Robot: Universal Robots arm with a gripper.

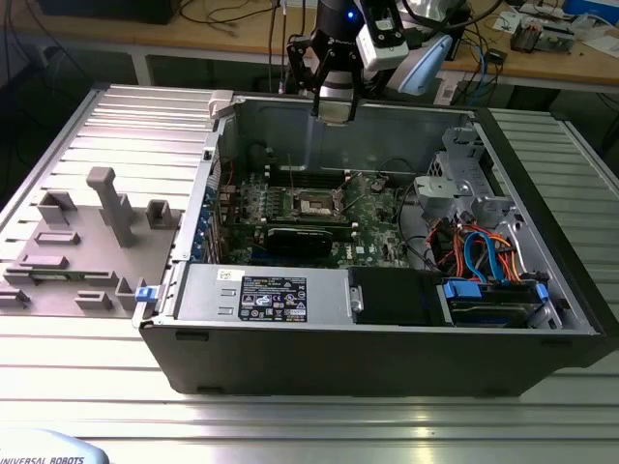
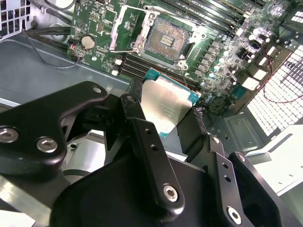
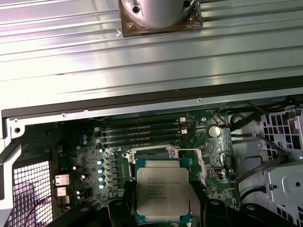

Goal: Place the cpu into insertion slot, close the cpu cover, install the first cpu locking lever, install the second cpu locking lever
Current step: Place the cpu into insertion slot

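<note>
The gripper [image 1: 334, 101] was pictured at the upper centre of the exterior view, held above the rear wall of the open computer case [image 1: 290, 126]. In the second wrist view its jaws were seen clamped on the cpu [image 2: 166, 106], which was gripped by two opposite edges, clear of the motherboard [image 1: 372, 217]. The insertion slot [image 1: 317, 205] was seen bare near the middle of the exterior view. The cpu cover [image 2: 129, 28] was shown raised open beside it.
</note>
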